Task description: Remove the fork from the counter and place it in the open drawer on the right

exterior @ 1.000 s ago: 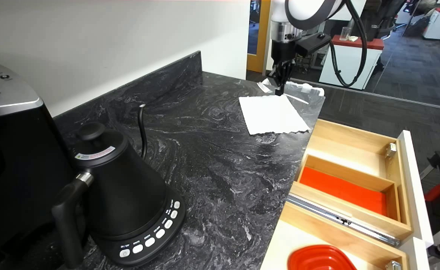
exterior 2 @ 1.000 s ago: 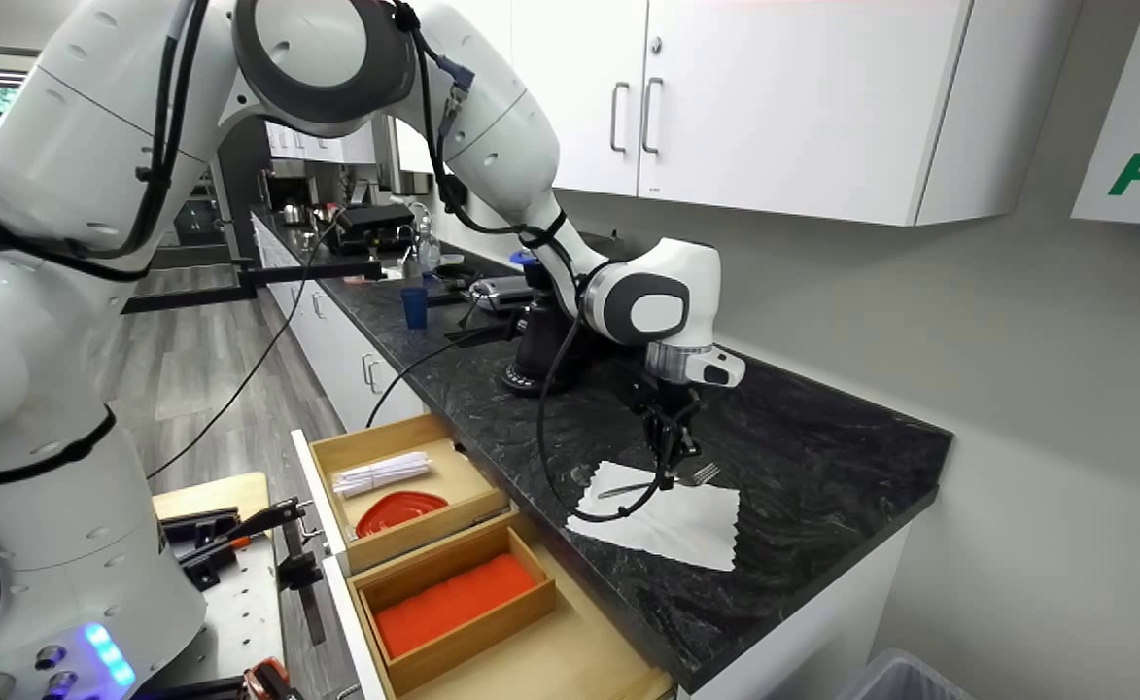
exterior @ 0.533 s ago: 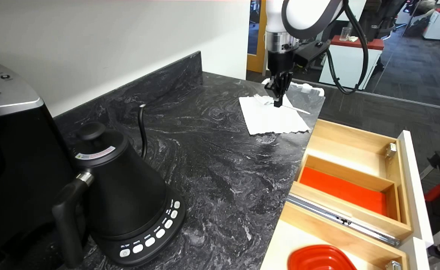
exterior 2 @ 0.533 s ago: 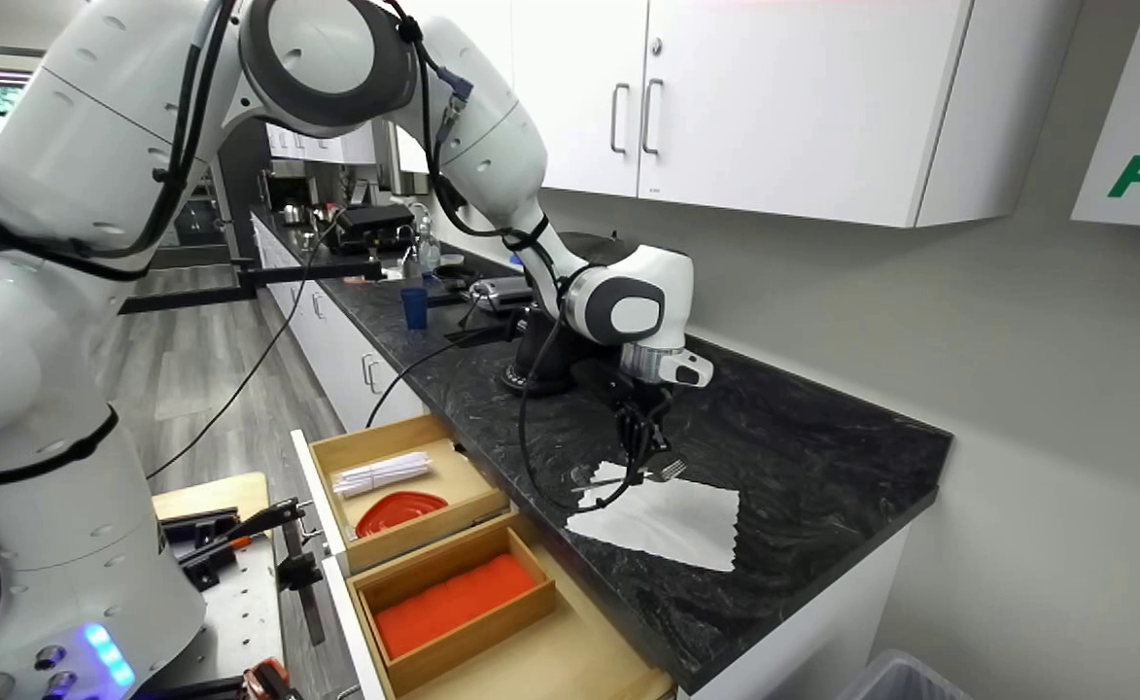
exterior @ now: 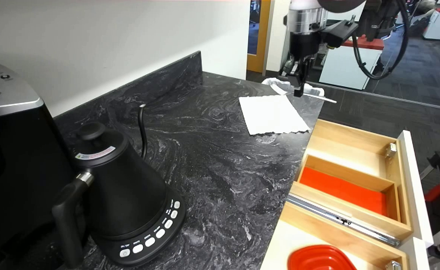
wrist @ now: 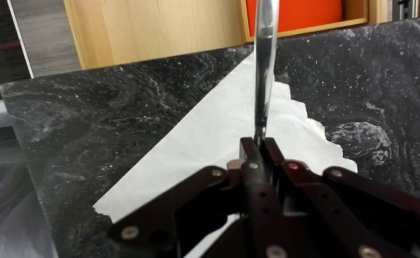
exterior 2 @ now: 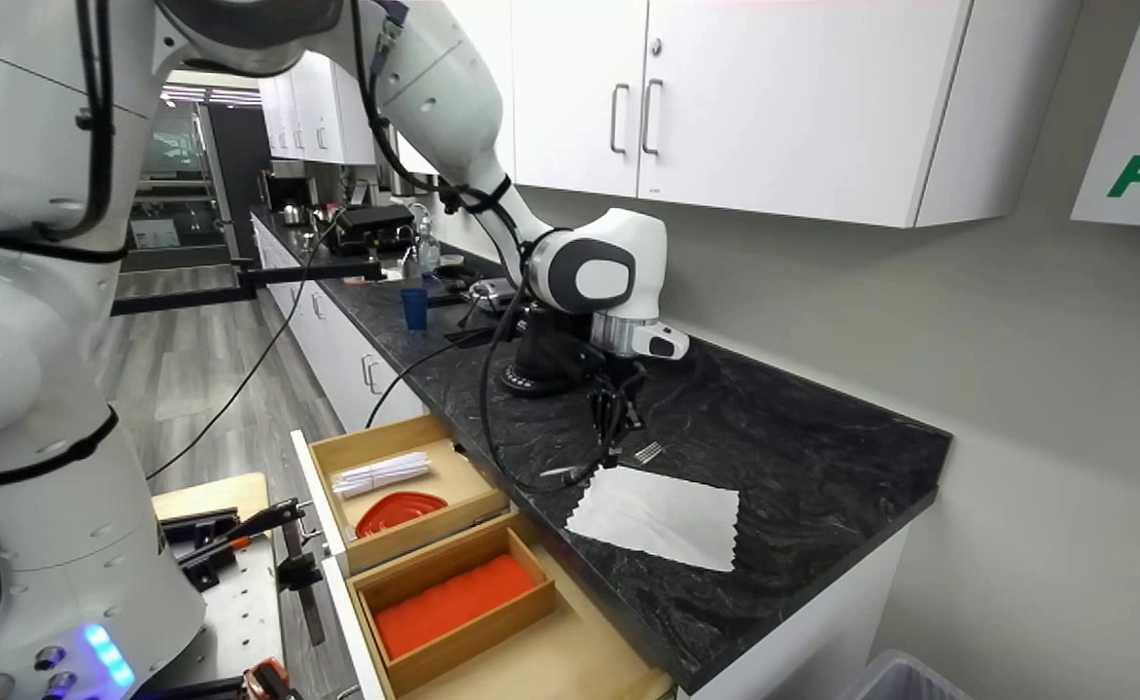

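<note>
With my gripper (wrist: 259, 143) I pinch the fork (wrist: 265, 79) by its slim metal stem, my two black fingers (wrist: 273, 151) pressed tight on either side, and hold it raised over the counter (wrist: 338, 71). The fork's handle is smooth and shiny, broadening as it points toward the drawer (wrist: 159, 28). Behind it, in the wrist view, a thin white paper sheet (wrist: 195, 143) with a ragged, wavy edge lies on black stone swirled with grey. In an exterior view the pale wood drawer stands pulled out on the right, one compartment (exterior: 343, 191) lined bright orange; nearer, a neighbouring drawer (exterior: 280, 247) holds a glossy red dish (exterior: 321, 258), cut off at the bottom. A matte black kettle (exterior: 126, 187) stands near, on the left. The wrist view crops the handle's end and my own body hides the tines; they show faintly in an exterior view (exterior 2: 649, 452), where a looping black cable (exterior 2: 485, 389) crosses the handle.
</note>
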You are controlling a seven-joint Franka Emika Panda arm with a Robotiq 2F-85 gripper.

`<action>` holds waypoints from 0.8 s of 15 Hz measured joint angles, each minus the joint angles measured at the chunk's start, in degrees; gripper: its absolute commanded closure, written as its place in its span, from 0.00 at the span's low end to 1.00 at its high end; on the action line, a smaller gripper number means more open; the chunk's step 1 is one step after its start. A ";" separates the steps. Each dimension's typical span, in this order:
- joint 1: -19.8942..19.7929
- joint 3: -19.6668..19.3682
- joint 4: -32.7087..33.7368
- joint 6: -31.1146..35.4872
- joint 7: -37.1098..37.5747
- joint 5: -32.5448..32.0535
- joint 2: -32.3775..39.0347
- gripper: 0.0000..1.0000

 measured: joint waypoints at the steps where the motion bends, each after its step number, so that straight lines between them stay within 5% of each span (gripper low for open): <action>1: -0.02 -0.32 -2.56 -0.07 -0.03 -0.52 -2.97 0.95; 5: -0.61 -1.03 -11.33 -2.69 -1.40 -2.14 -13.53 0.95; 12: 0.31 2.68 -15.06 -2.71 -2.71 -2.14 -10.94 0.95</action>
